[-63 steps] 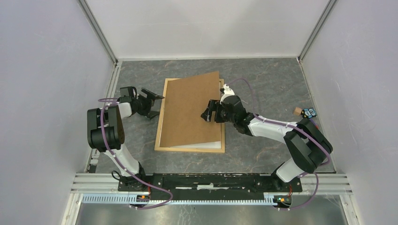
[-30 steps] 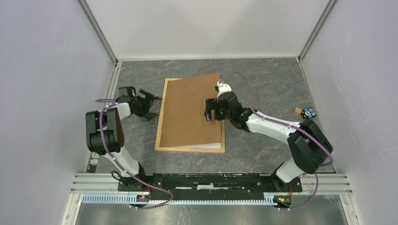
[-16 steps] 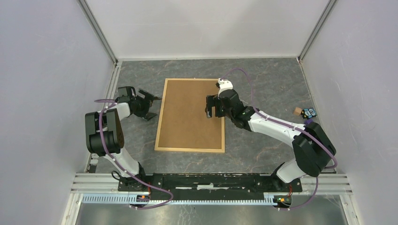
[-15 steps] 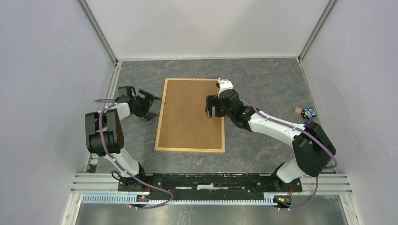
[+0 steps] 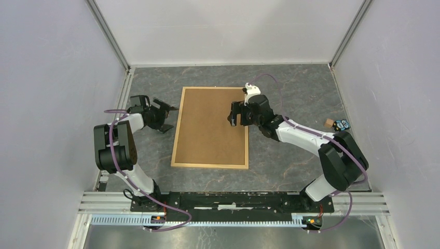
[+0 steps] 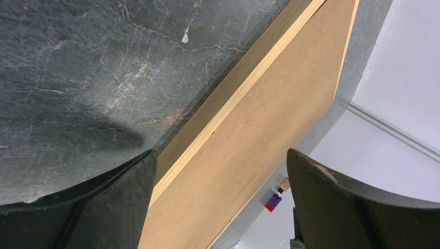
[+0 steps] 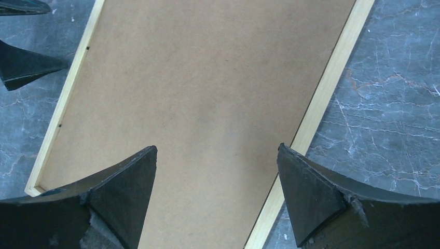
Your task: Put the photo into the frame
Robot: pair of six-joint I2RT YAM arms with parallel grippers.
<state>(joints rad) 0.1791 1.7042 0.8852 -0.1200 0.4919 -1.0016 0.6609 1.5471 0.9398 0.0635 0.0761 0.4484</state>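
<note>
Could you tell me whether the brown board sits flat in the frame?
Flat: the brown board lies within the frame, whose wood strips border all sides.

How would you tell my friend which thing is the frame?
Look at the dark stone-patterned table; a big flat rectangle lies in its middle. The frame is the thin pale wood strip around it, lighter than the brown board inside.

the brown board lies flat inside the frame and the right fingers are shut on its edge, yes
No. The board does lie flat inside the frame, but the right fingers are open over it, gripping nothing, as the right wrist view shows.
</note>
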